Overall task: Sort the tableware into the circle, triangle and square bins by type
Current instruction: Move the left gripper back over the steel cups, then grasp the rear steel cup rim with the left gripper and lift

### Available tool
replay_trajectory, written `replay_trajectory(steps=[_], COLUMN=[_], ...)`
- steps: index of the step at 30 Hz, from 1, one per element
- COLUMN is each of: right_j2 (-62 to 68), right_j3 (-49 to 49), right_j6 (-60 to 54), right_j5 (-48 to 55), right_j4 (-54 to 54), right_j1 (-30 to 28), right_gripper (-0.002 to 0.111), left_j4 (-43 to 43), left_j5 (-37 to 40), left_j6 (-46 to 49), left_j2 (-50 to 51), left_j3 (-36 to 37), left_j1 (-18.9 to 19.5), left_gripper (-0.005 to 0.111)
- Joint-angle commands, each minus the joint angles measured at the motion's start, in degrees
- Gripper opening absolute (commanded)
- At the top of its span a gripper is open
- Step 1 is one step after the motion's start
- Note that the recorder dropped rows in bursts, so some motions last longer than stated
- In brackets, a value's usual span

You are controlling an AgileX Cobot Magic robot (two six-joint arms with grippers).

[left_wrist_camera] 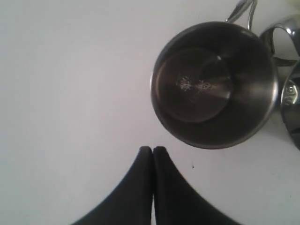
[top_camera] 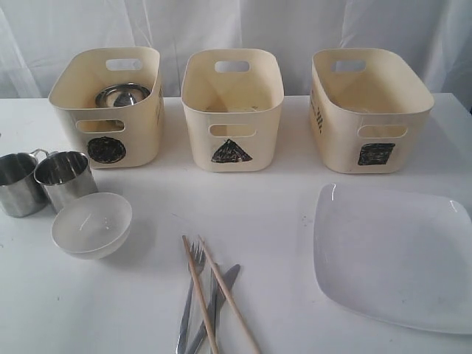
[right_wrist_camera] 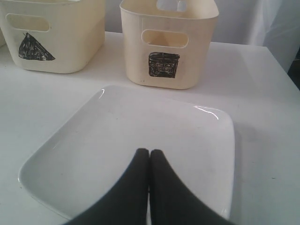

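Both of my tools show only in the wrist views. The left tool (left_wrist_camera: 153, 149) has its fingers nearly shut, with nothing visible between them, over bare desk (top_camera: 280, 199) just beside a steel mug (left_wrist_camera: 213, 84). The right tool (right_wrist_camera: 149, 151) is fully closed and holds nothing. It is above the large white squarish plate (right_wrist_camera: 126, 140), and does not touch it. A second mug (left_wrist_camera: 293, 98) is cut off by the edge of the left wrist view, and only its handle and part of its rim show. In the exterior view the frame crops the far-left mug, the plate's right side and the lower ends of the cutlery. The fork (top_camera: 195, 254) and knives (top_camera: 225, 280) lie crossed under the two chopsticks (top_camera: 200, 295), so I cannot count the blades. The steel bowl (top_camera: 122, 95) sits inside the circle bin (top_camera: 140, 125), its lower part hidden by the front wall. The white bowl (top_camera: 91, 223) stands on the desk just in front of the mugs. The triangle bin (top_camera: 265, 140) is in the middle and the square bin (top_camera: 346, 140) on the right, behind the plate. A white cloth (top_camera: 236, 22) hangs behind all three. Each bin carries a black scribbled shape on its front. Black marks on the square bin's side are too small to read.
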Motion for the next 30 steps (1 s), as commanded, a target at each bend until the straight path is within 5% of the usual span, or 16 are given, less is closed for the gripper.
replay_trajectory(steps=[1,10,20,30], right_j2=[-0.11,-0.11,-0.11,-0.11], right_j3=[0.04,0.04,0.04,0.04], right_j6=[0.03,0.03,0.03,1.34], right_j5=[-0.46,-0.46,-0.46,-0.46], right_j4=[-0.33,-0.33,-0.33,-0.33], right_j1=[-0.35,-0.35,-0.35,-0.35], right_gripper=[0.000,0.000,0.000,0.000], left_j4=[-6.49,-7.75,-8.19,-8.71], left_j5=[-5.04,-5.68,-5.00,-7.49], left_j6=[4.31,13.24,16.39,16.39], left_j2=[-0.56,-0.56,-0.56,0.32], left_j3=[3.70,4.75,4.75,4.75], left_j1=[0.16,0.16,0.16,0.16], left_gripper=[0.000,0.005,0.074,0.072])
